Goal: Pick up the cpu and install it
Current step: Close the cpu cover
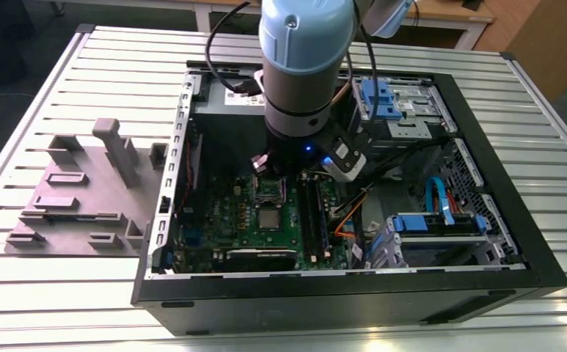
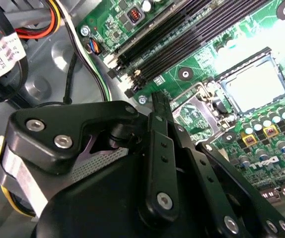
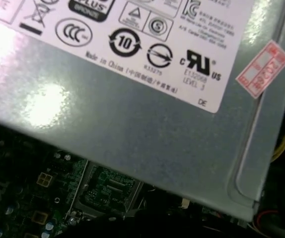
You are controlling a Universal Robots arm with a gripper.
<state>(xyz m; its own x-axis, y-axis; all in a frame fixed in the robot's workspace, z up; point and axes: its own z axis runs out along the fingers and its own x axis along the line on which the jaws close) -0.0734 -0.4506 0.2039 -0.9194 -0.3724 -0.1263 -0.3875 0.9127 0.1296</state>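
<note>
Hovering just above the square metal-framed, dark-centred socket [image 1: 268,189], the black gripper [image 2: 158,119] isn't on the chip yet, and it's closed; the small flat silvery-grey square cpu [image 1: 268,218] lies just beside that socket, metal top up, likely staged for a top-down pick

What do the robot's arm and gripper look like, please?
The arm is a silver-grey cylinder with a pale blue cap, a black wrist section and a small blue light. A black cable runs beside it. The gripper is black, built of jointed bars with silver screws.
</note>
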